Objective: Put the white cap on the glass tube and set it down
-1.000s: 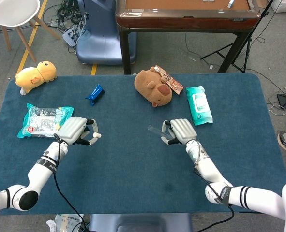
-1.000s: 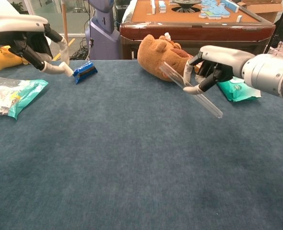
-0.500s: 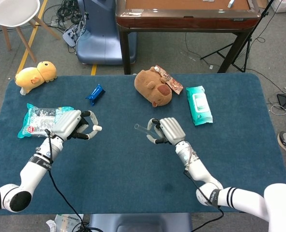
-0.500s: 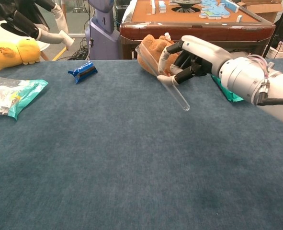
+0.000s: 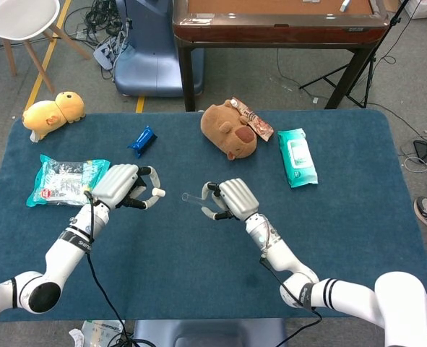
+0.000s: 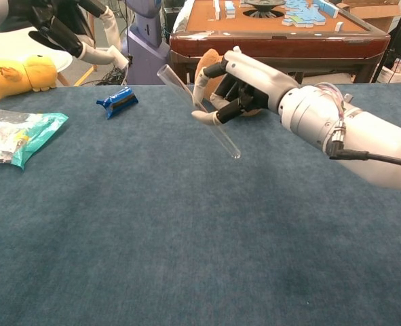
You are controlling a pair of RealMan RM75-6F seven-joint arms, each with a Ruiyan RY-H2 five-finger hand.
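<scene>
You were in the bringing-together step; neither part was down on the blue table [image 5: 199, 289], and the cap was not yet on. Your right hand [image 6: 231, 88] pinched the glass tube [image 6: 197, 110] near its upper half between thumb and fingers, the rest of the fingers curled around it; the tube hung slanted above the cloth, open mouth up and toward your left side, rounded end low and toward the camera in the chest view. Your left hand [image 5: 126, 189] held the white cap [image 5: 159, 194] at its fingertips, fingers narrowed on it; in the head view the cap sat just short of the tube's open end, a small gap between them, roughly level.

By my reading, the next move called for lining the cap's axis up with the tilted mouth before pushing; the tube's slant meant a straight sideways approach would likely catch the rim; you would have needed a firm right grip so the glass did not slide back under the press. The brown plush [image 5: 229, 130] lay well behind, clear of the work.
</scene>
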